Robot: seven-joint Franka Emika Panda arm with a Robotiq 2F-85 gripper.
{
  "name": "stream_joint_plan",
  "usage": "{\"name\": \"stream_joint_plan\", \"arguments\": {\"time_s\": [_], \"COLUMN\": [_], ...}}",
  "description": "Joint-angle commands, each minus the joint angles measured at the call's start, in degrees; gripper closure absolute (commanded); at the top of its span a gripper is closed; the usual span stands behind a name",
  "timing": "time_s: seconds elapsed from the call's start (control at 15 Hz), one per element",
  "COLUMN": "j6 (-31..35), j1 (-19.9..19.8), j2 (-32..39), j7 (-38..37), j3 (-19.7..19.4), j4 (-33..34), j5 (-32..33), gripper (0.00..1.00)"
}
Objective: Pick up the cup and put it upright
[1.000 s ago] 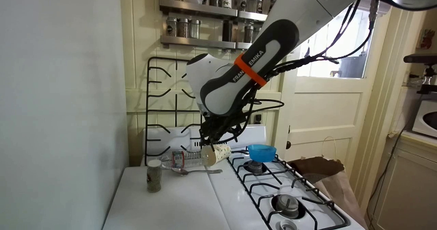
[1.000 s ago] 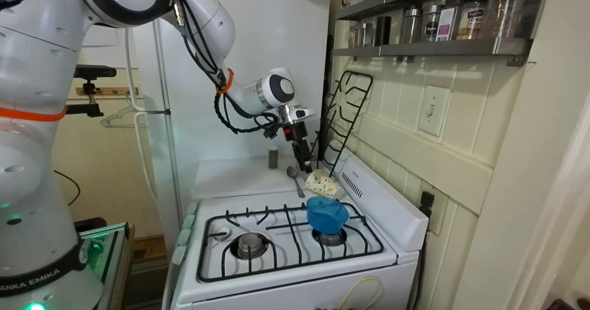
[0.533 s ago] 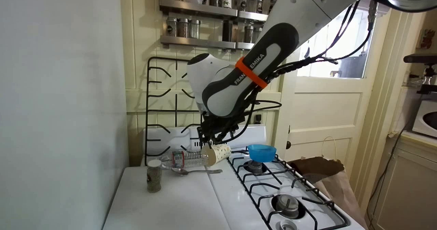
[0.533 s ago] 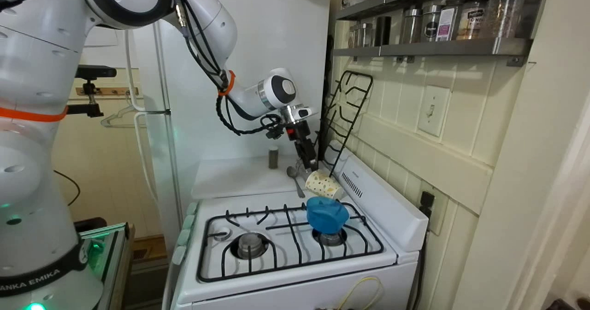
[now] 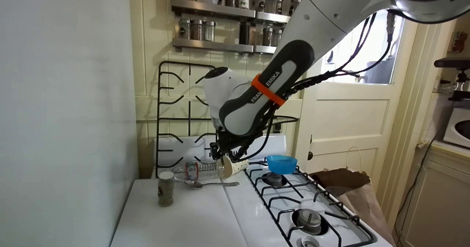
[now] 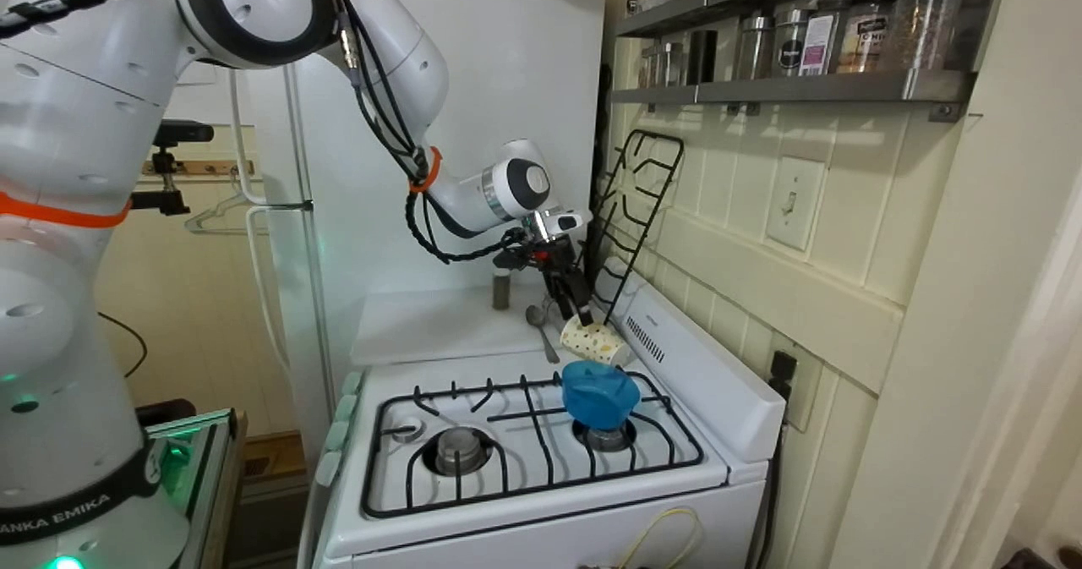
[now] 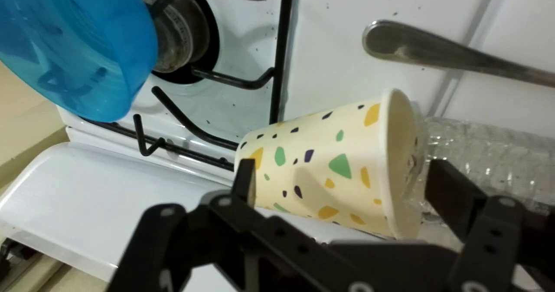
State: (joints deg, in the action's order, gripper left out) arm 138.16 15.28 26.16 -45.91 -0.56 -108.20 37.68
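Observation:
The cream cup (image 7: 321, 153) with green, yellow and dark spots lies on its side. Its mouth faces right in the wrist view, toward a clear plastic bottle (image 7: 490, 157). The cup also shows in both exterior views (image 5: 240, 167) (image 6: 596, 342), beside the burner grate. My gripper (image 7: 344, 181) is open above the cup, empty. Its fingers are spread along the cup's length: one over the base end, the other past the rim over the bottle. In an exterior view the gripper (image 6: 575, 317) hangs tilted just above the cup. Whether a fingertip touches the cup I cannot tell.
A blue container (image 7: 86, 44) sits on the back burner, near the cup's base. A spoon (image 7: 416, 44) lies beside the bottle. A small shaker (image 5: 166, 193) stands on the counter. A loose grate (image 6: 655, 214) leans on the wall, and the stove's backguard (image 6: 702, 358) rises behind the cup.
The arm has come down and the gripper has moved lower toward the cup. The wrist has turned, so both fingers now show apart. The cup and other objects have not moved.

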Motion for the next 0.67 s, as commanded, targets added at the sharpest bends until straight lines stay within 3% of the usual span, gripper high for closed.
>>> {"name": "stream_joint_plan", "arguments": {"time_s": [0.0,0.07,0.13,0.2,0.6], "j6": [1.54,1.40,1.26,0.97,0.36], "j1": [-0.02,0.00,-0.04,-0.04,0.29], "j2": [1.15,1.10,0.98,0.97,0.78], "j7": [2.18,2.41,2.61,2.89,3.16], "j3": [-1.05,-1.30,-1.47,-1.61,-2.14], "j4": [0.69,0.62,0.42,0.50,0.55], "j5": [0.22,0.20,0.08,-0.03,0.08], "gripper": [0.00,0.00,0.25,0.26,0.73]}}
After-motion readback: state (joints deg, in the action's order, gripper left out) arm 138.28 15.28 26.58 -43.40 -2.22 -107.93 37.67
